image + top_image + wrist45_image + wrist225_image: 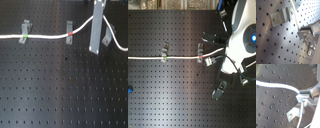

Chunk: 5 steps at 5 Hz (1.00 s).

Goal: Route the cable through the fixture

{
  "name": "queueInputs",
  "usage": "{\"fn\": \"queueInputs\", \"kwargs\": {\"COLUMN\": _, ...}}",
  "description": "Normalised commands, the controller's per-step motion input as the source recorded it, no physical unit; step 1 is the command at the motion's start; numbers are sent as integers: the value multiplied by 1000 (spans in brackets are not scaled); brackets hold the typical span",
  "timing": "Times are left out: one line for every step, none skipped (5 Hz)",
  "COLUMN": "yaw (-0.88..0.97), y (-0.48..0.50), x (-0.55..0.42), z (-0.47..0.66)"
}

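Note:
The white cable (47, 37) runs from the first exterior view's left past two clips, its green band (23, 36) at the first clip (25, 30) and its red band (70, 34) at the second clip (70, 29). It then rises to my gripper (94, 47) and drops away toward the right. The third clip (106, 35) stands just right of the gripper. In both wrist views the cable (278, 86) enters the gripper (303, 99), which is shut on it, close to a metal clip (294, 113). The arm (240, 40) hides this spot in the second exterior view.
Everything sits on a black perforated board (60, 85). A small blue object (129, 90) lies at the second exterior view's left edge. A grey part on a black lead (219, 91) shows below the arm.

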Motion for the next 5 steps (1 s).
{"fn": "queueInputs", "kwargs": {"yaw": -240, "y": 252, "x": 179, "z": -196}}
{"fn": "queueInputs", "kwargs": {"yaw": -394, "y": 218, "x": 165, "z": -58}}
{"fn": "queueInputs", "kwargs": {"yaw": -514, "y": -25, "x": 100, "z": 67}}
{"fn": "queueInputs", "kwargs": {"yaw": -591, "y": -52, "x": 91, "z": 257}}
{"fn": "queueInputs", "kwargs": {"yaw": -569, "y": -2, "x": 36, "z": 206}}
